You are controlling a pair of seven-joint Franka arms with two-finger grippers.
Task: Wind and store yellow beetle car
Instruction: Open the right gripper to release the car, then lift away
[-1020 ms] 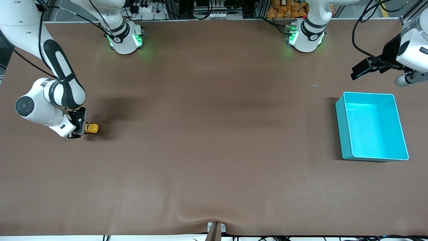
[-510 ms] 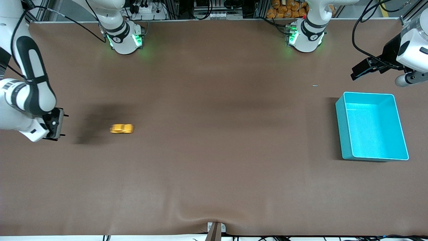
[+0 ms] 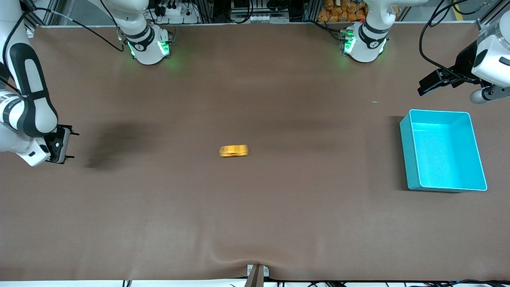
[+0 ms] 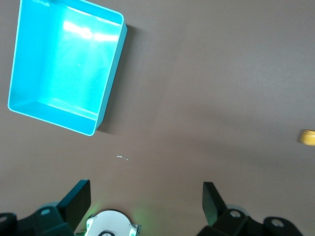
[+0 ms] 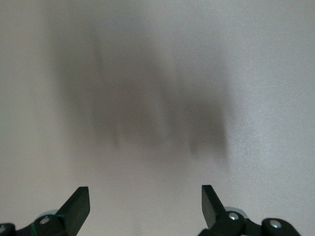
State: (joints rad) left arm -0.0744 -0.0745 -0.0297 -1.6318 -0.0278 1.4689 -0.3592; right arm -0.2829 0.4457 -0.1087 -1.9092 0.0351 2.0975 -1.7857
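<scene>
The yellow beetle car (image 3: 234, 150) is on the bare table near its middle, smeared by motion, with no gripper touching it; it also shows at the edge of the left wrist view (image 4: 307, 137). My right gripper (image 3: 73, 145) is open and empty, low over the table at the right arm's end, well apart from the car. In its own view the right gripper (image 5: 145, 196) has only bare table between its fingers. My left gripper (image 3: 423, 88) waits open in the air beside the teal bin (image 3: 407, 159), and the left gripper (image 4: 145, 194) holds nothing.
The teal bin (image 4: 110, 78) stands empty at the left arm's end. A tiny scrap (image 3: 375, 101) lies on the table between the bin and the left arm's base (image 3: 364, 42). The right arm's base (image 3: 148, 46) stands at the table's top edge.
The right gripper opened, let go of the car and drew back toward its end of the table. The car has rolled across the table toward the bin. The left arm has not moved.
</scene>
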